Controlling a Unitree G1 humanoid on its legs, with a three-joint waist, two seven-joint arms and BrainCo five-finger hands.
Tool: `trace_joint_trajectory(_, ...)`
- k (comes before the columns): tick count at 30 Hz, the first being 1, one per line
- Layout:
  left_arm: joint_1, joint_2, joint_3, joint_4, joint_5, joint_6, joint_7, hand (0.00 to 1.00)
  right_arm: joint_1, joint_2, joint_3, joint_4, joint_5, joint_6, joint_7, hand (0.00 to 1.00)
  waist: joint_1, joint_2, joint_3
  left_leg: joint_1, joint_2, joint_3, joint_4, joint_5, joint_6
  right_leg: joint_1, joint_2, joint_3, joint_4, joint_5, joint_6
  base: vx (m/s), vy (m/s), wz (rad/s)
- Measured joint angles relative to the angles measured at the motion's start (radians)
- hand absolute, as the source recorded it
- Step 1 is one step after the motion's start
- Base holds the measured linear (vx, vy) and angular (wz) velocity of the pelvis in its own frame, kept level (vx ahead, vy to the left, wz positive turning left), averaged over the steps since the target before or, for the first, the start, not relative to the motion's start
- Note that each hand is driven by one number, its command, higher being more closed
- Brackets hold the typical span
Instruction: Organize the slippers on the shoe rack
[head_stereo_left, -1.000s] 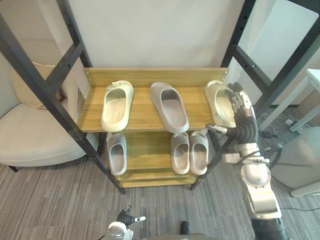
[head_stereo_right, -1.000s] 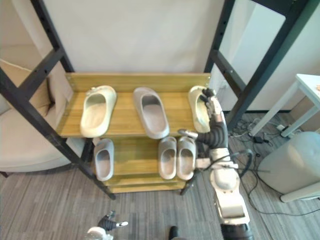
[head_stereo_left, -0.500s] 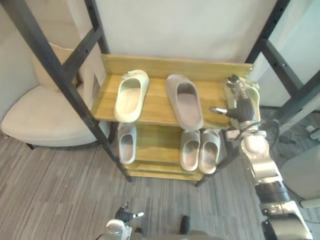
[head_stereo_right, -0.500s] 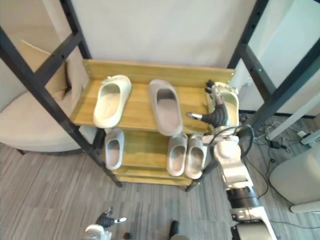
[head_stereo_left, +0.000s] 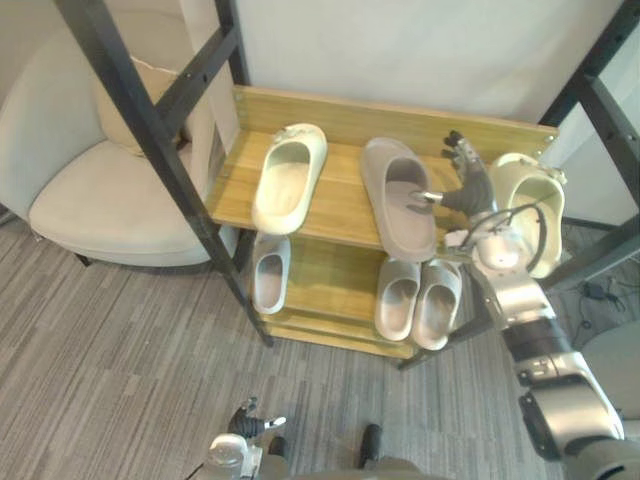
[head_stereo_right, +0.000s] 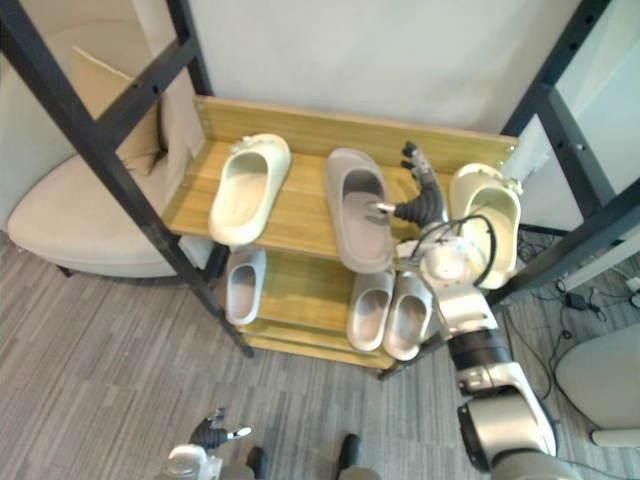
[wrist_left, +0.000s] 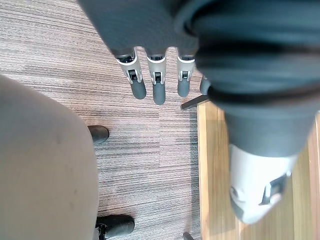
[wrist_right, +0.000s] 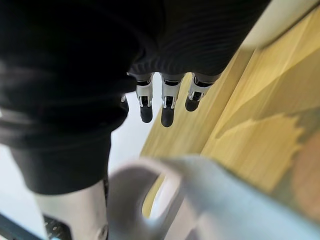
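Right hand (head_stereo_left: 465, 183) hovers over the shoe rack's (head_stereo_left: 335, 205) top shelf, fingers straight and spread, thumb at the grey slipper (head_stereo_left: 398, 215). The likely risk is the forearm brushing the cream slipper (head_stereo_left: 527, 200) at the rack's right end. It overhangs the front edge and could drop. Both look like smooth, one-piece moulded slides, probably light. Left hand (wrist_left: 158, 87) hangs low before the rack, fingers straight.

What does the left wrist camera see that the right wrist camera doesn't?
Left wrist view: the left hand, fingers straight, hanging above the striped grey floor. Right wrist view: the right hand, fingers straight, over a wooden shelf, with a pale slipper very close. Both: yellow wood of the shoe rack.
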Motion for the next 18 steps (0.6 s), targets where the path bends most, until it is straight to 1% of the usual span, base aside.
trace_joint_trajectory(2, 0.000, 0.000, 0.000, -0.006, -0.001, 0.000, 0.000, 0.00, -0.015, -0.001, 0.001, 0.012, 0.000, 0.000, 0.000, 0.00, 0.002, 0.000, 0.005, -0.004, -0.002, -0.007, 0.000, 0.002, 0.001, -0.001, -0.002, -0.005, 0.000, 0.000, 0.000, -0.01, 0.008, 0.12)
trace_joint_trajectory(3, -0.001, 0.000, 0.000, -0.016, -0.001, 0.000, 0.000, 0.00, -0.035, -0.002, 0.003, 0.037, 0.001, 0.002, 0.000, 0.00, 0.010, -0.001, 0.013, -0.005, -0.002, -0.009, 0.000, 0.003, 0.001, -0.001, -0.002, -0.005, 0.000, 0.000, 0.000, -0.01, 0.006, 0.08)
trace_joint_trajectory(5, -0.001, 0.000, 0.001, -0.023, -0.005, -0.001, 0.000, 0.00, -0.059, -0.002, 0.007, 0.067, 0.000, 0.002, 0.000, 0.00, 0.016, -0.001, 0.020, -0.006, -0.002, -0.010, 0.000, 0.004, 0.000, -0.001, -0.002, -0.005, 0.000, 0.000, 0.000, -0.01, 0.002, 0.02)
trace_joint_trajectory(10, -0.001, 0.002, 0.000, -0.029, -0.019, -0.001, 0.000, 0.00, -0.111, -0.024, 0.047, 0.116, 0.001, 0.004, 0.001, 0.00, 0.017, 0.002, 0.029, -0.022, -0.002, -0.017, 0.001, 0.005, 0.000, -0.008, -0.003, -0.008, 0.002, 0.000, 0.000, -0.01, 0.001, 0.02)
trace_joint_trajectory(11, -0.001, 0.001, 0.000, -0.031, -0.021, -0.001, 0.000, 0.00, -0.134, -0.025, 0.049, 0.134, 0.001, 0.003, 0.001, 1.00, 0.018, 0.006, 0.032, -0.024, 0.001, -0.018, 0.000, 0.008, -0.001, -0.023, -0.002, -0.007, 0.018, 0.000, 0.000, 0.00, 0.008, 0.05)
trace_joint_trajectory(12, -0.002, 0.001, 0.000, -0.031, -0.026, -0.001, 0.000, 0.00, -0.151, -0.028, 0.053, 0.152, 0.001, 0.003, 0.002, 1.00, 0.016, 0.009, 0.039, -0.025, 0.002, -0.022, 0.000, 0.010, -0.001, -0.026, -0.003, -0.007, 0.026, 0.000, 0.000, 0.01, 0.015, 0.05)
trace_joint_trajectory(16, -0.002, 0.004, 0.000, -0.031, -0.038, -0.002, 0.000, 0.00, -0.183, -0.042, 0.083, 0.189, 0.001, 0.001, 0.006, 1.00, 0.018, 0.006, 0.042, -0.030, 0.000, -0.023, -0.001, 0.012, 0.001, -0.025, -0.006, -0.007, 0.030, 0.000, -0.001, -0.02, 0.007, 0.02)
trace_joint_trajectory(18, -0.005, 0.005, 0.000, -0.034, -0.044, -0.011, 0.000, 0.00, -0.232, -0.051, 0.090, 0.233, 0.001, 0.003, 0.007, 1.00, 0.019, 0.006, 0.054, -0.033, -0.003, -0.029, -0.004, 0.017, 0.000, -0.027, -0.008, -0.007, 0.030, -0.009, -0.007, -0.06, -0.003, 0.07)
